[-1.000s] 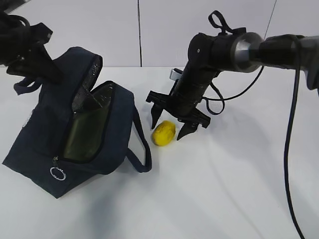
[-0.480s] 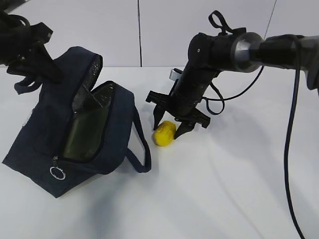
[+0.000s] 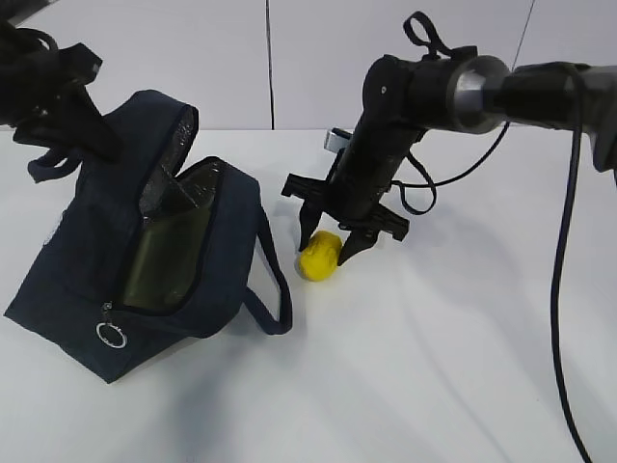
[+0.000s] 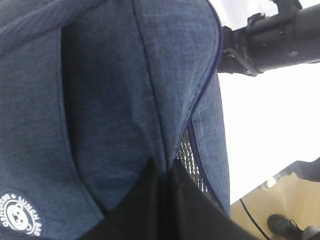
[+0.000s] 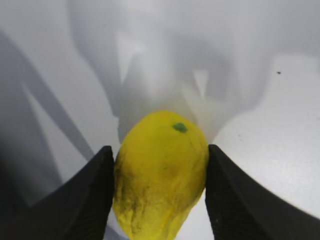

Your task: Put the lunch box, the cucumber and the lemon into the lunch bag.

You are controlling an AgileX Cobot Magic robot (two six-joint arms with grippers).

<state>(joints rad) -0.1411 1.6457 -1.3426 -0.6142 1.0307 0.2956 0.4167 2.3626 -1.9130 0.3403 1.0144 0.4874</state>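
Note:
The yellow lemon [image 3: 318, 256] lies on the white table just right of the lunch bag [image 3: 77, 260]. My right gripper [image 3: 329, 249] comes down over it, and in the right wrist view both black fingers press the sides of the lemon [image 5: 160, 170]. The navy lunch bag leans open toward the lemon, and a dull green surface [image 3: 169, 256] inside looks like the lunch box. I cannot make out the cucumber. My left gripper [image 3: 96, 140] is at the bag's upper back edge, and in its wrist view the left gripper [image 4: 165, 172] is shut on the blue fabric of the lunch bag [image 4: 100, 90].
One loop handle [image 3: 275, 280] hangs off the bag between it and the lemon. A metal ring pull [image 3: 113, 336] dangles at the bag's front corner. White tabletop [image 3: 434, 367] extends to the front and right. A black cable [image 3: 559, 289] hangs at the right.
The right gripper's fingers have closed in from either side of the lemon until they touch it, nudging it slightly. The left gripper and bag have not moved.

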